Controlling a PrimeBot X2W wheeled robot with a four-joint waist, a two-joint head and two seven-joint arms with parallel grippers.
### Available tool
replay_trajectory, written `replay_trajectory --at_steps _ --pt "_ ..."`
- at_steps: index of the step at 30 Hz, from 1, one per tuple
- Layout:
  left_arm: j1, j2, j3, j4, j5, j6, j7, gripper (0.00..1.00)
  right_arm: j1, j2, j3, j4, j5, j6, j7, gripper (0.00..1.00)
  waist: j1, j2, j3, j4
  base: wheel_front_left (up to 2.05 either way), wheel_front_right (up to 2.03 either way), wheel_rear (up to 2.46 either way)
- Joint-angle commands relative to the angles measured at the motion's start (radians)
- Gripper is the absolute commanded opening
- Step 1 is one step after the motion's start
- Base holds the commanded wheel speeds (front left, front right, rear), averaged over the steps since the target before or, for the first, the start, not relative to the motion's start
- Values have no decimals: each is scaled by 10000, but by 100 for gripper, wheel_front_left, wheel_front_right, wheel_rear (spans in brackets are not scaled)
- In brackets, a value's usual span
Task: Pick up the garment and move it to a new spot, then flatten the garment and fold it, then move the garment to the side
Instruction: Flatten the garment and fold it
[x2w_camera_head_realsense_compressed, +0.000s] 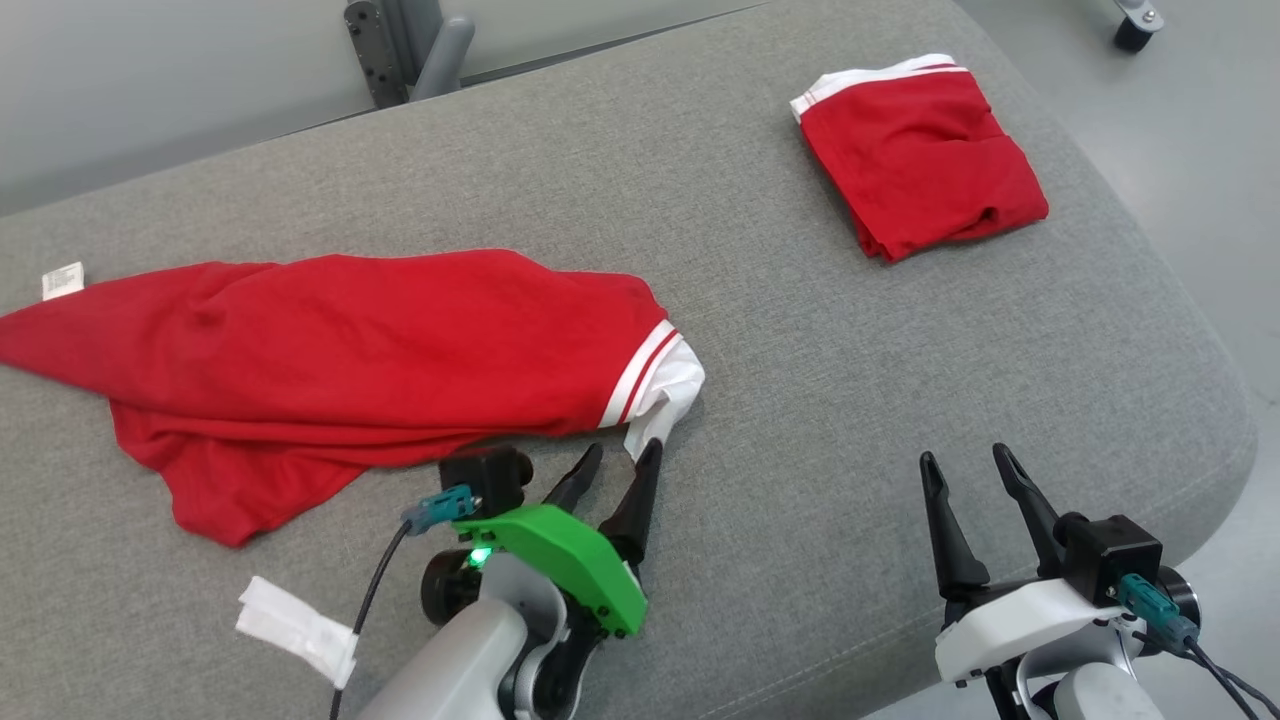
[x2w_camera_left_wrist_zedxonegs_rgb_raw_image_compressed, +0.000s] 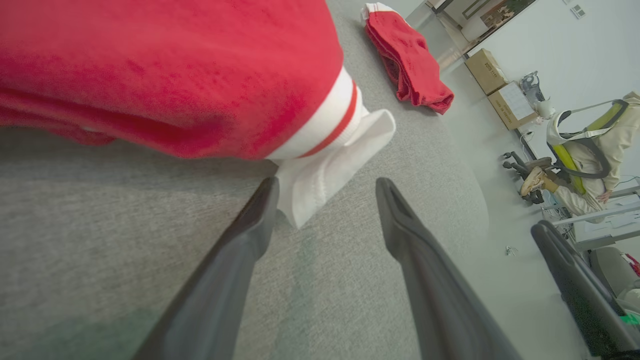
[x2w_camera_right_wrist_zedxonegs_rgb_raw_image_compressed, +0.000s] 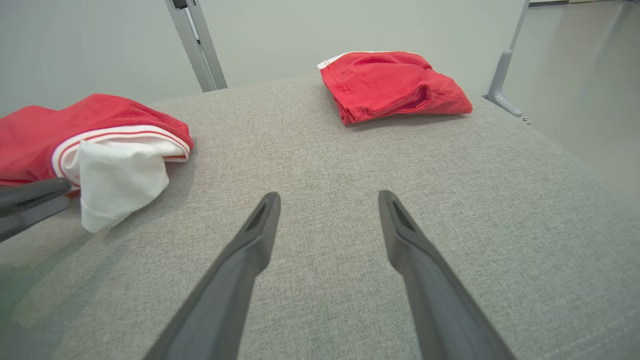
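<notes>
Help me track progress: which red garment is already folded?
The far red garment on the right, a compact folded stack. The near red garment lies spread and rumpled beside the left end effector.

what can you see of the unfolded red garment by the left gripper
The unfolded red garment looks like soft knit cloth. It lies rumpled and loosely spread on the robot's left side of the grey cushion. The end toward the middle has a white band with a thin red stripe, and a white flap spills out from it. The left gripper is open with the flap's tip between its fingers. I cannot tell whether they touch.
</notes>
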Motion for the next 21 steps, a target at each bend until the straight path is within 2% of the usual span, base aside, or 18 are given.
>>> replay_trajectory --at_steps 1,3,7,13,17,21 --pt "180 267 33 11 249 -62 -190 100 144 -9 -39 -1 15 -19 -29 100 0 7 -110 177 0 0 0" --pt "446 678 90 -163 518 67 -625 100 183 -7 -95 -7 -25 -19 -29 100 0 7 -188 327 0 0 0" --pt "1157 1532 712 -839 937 630 -1063 100 303 -6 -205 -49 -90 -19 -29 100 0 7 -280 653 0 0 0" --pt "2144 2641 1964 -1401 779 1391 -1155 100 327 -11 -164 -60 -159 -19 -29 100 0 7 -344 1029 0 0 0" --pt "2310 3000 2867 -1321 328 1763 -1163 100 283 -7 -172 -88 -198 -19 -29 100 0 7 -274 1196 0 0 0" --pt "1928 2908 3457 -1201 -234 1757 -978 100 231 -11 -156 -38 -258 -19 -29 100 0 7 -188 1300 0 0 0"
